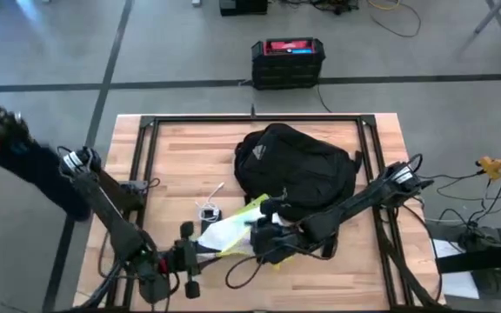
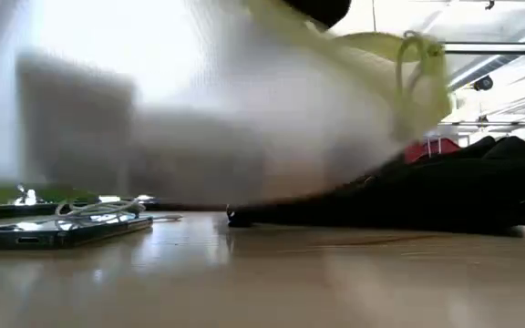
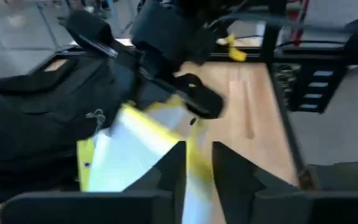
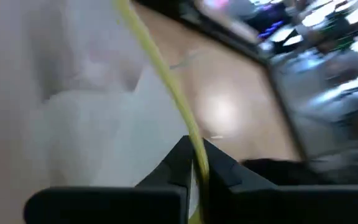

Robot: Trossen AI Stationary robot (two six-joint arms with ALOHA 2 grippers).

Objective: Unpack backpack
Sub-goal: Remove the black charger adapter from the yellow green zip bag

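Note:
The black backpack [image 1: 296, 169] lies on the wooden table, toward its far side, and shows in the low view as a dark mound [image 2: 445, 196]. In front of it a white mesh pouch with yellow trim [image 1: 230, 231] is held by my right gripper; it fills the low view [image 2: 244, 109], raised off the table. My left gripper [image 1: 200, 248] is partly open around the pouch's near-left end. My right gripper [image 1: 256, 233] is shut on its right side. My left gripper has the pouch's yellow edge [image 3: 199, 163] between its two parted fingers, coming level from the table's left. The pouch stretches away from the fingers toward the backpack. My right gripper pinches the pouch's yellow trim [image 4: 194, 158] between its two fingers, coming in from the table's right. The trim runs straight away from the fingers, and the white mesh [image 4: 86, 93] spreads beside it.
A phone with a white cable [image 1: 209, 211] lies on the table just left of the pouch, low in the low view [image 2: 57, 228]. A black frame [image 1: 146, 165] borders the table. A black box with a red top [image 1: 287, 61] stands on the floor beyond.

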